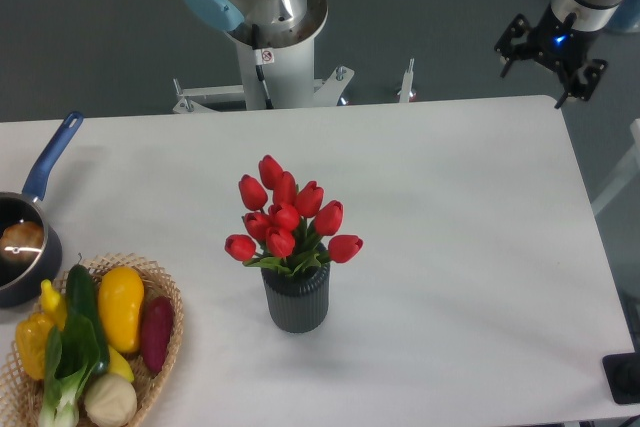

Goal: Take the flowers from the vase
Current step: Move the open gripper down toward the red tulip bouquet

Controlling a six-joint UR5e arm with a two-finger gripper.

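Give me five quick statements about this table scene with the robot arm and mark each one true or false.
1. The bunch of red tulip flowers stands in the short dark grey ribbed vase. True.
2. The two-finger gripper is closed around the tulip stems. False: it hangs far off, beyond the table's back right corner.
3. The dark saucepan with a blue handle sits at the left table edge. True.
4. The woven wicker basket holds the vase. False: it holds vegetables; the vase stands on the white table.
5. The vase lies tipped over. False: it is upright.
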